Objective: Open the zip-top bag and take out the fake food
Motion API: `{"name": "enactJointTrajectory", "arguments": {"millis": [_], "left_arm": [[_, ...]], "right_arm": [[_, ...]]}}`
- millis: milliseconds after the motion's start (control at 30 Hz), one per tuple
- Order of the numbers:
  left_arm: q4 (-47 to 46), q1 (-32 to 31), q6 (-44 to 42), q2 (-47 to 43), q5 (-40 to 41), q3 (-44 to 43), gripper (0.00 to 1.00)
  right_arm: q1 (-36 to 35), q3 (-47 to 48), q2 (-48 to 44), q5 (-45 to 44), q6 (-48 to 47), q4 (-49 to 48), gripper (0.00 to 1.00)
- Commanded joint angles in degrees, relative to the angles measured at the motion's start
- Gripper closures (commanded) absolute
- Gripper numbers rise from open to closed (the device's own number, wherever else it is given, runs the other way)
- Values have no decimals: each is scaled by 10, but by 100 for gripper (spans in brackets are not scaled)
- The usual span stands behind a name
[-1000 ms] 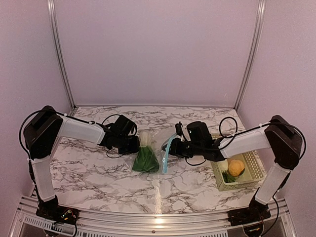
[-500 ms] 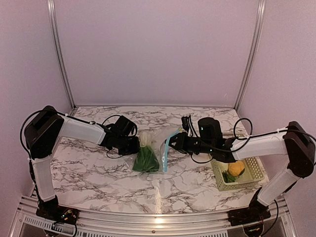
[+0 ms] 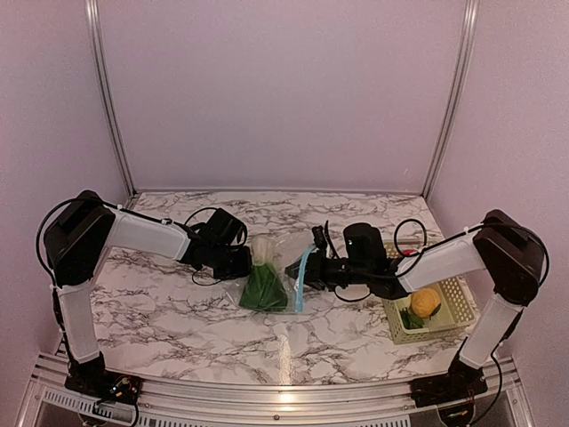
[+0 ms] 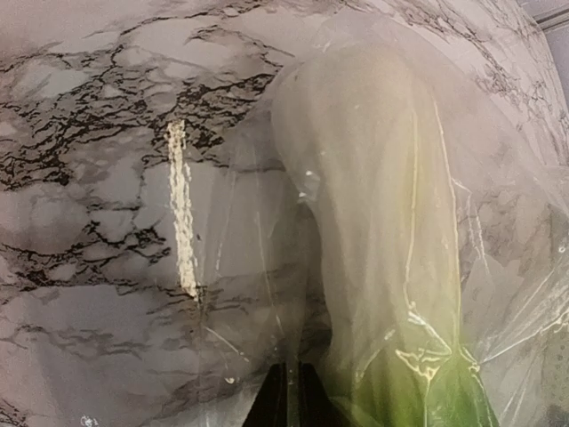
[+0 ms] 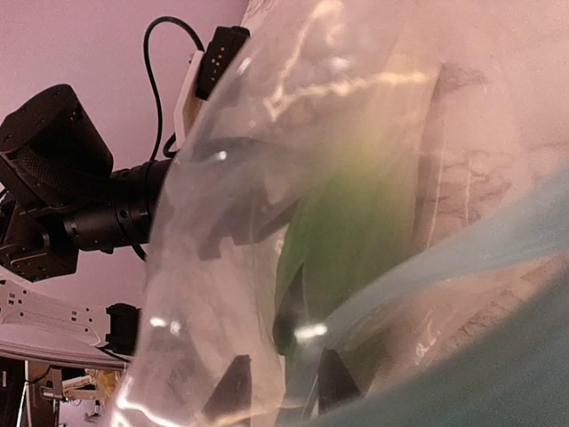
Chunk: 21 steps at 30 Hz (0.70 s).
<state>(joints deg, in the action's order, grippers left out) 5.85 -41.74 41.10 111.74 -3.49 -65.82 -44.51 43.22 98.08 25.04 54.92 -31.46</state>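
Right end effector (image 3: 312, 271) shifted leftward, narrowly parted; left end effector (image 3: 246, 265) pinches zip-top bag (image 3: 284, 258) edge

White-shelled left arm (image 3: 142, 233) and right arm (image 3: 444, 256); black joints (image 3: 76, 236), looping black cables (image 3: 195, 214).

One bag (image 3: 286, 258) lies near the middle of the tabletop (image 3: 178, 311). It has one light blue zipper strip (image 3: 300, 283) along its right side. Inside the bag there is one vegetable (image 3: 262, 283), with green leaves and a white stem; the wrist views show no second item through the plastic. One basket (image 3: 458, 294) stands at the right edge of the tabletop. In it one round orange fruit (image 3: 425, 302), one small green piece (image 3: 411, 318) and one partly hidden red item can be counted; anything more is hidden by the arm. Two arms reach in, the left arm (image 3: 147, 236) and the right arm (image 3: 444, 256). Each ends in one gripper, so there are two: the left gripper (image 3: 244, 265) and the right gripper (image 3: 311, 271). Two metal posts (image 3: 107, 98) rise at the far corners.
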Motion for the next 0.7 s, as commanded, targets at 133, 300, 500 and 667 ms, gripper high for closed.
{"name": "enactJointTrajectory", "arguments": {"millis": [133, 300, 500, 667], "left_arm": [[-11, -5, -4, 14, -17, -11, 94], [-9, -5, -3, 11, -16, -10, 94], [2, -4, -2, 11, -7, -12, 94], [6, -3, -1, 11, -3, -13, 94]], "right_arm": [[-7, 32, 31, 10, -2, -15, 76], [-20, 66, 28, -29, -51, 94, 77], [-45, 87, 6, -145, -100, 247, 70], [-48, 61, -15, -190, -94, 276, 69]]}}
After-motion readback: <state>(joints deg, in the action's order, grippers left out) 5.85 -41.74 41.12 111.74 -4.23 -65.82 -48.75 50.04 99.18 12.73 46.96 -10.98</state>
